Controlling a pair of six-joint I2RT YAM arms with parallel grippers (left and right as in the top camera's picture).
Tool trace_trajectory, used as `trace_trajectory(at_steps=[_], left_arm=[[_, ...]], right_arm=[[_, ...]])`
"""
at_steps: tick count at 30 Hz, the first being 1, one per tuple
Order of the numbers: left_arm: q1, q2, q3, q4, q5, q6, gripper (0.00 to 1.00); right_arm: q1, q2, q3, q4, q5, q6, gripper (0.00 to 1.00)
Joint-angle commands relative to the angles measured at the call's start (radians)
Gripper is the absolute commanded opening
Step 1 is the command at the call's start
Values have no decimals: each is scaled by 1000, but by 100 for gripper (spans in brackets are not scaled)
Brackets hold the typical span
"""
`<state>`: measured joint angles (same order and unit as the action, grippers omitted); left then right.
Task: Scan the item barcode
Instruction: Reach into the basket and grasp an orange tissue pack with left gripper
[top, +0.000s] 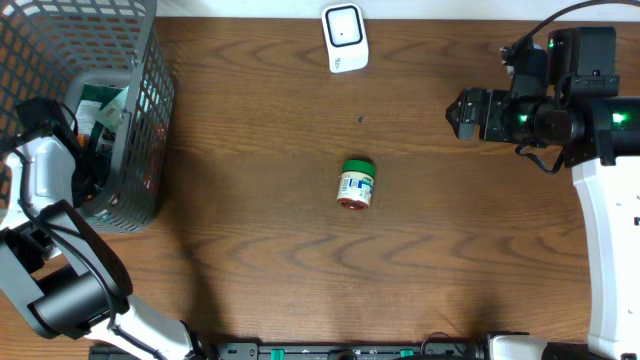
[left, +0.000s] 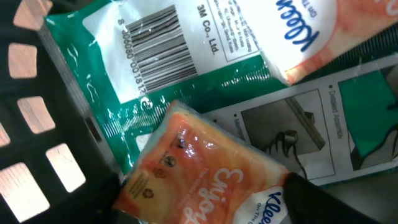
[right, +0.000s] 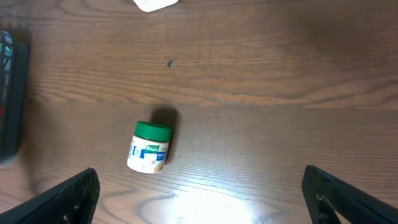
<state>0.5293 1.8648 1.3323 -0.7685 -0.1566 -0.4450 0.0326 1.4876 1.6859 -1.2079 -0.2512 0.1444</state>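
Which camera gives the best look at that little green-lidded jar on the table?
The right wrist view: the jar appears large and unobstructed, label visible. Overhead shows the jar smaller, mid-table. The left wrist view misses it.

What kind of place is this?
Probably a mock shop checkout on a test bench: a wooden table with a white scanner, a grey basket of packaged goods, and a small green-lidded jar.

Overhead, right wrist: same jar (top: 356, 184)
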Motion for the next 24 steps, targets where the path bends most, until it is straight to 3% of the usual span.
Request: trace_trajectory(at_steps=[1,5,13,22,24], left_arm=[[3,7,-12,5,-7,3,78],[3,-18,1,16,23,4,77],[3,-103,22,124,316,3,77],[3,-110,22,91,315,-14,83],[3,-110,22,42,245,-68,89]], right_arm=[[1,5,20,0,-9,-15,99],[1,5,20,0,-9,-14,99],[1,5,20,0,-9,-14,99],[1,5,20,0,-9,-14,99],[1,5,20,0,-9,-14,99]])
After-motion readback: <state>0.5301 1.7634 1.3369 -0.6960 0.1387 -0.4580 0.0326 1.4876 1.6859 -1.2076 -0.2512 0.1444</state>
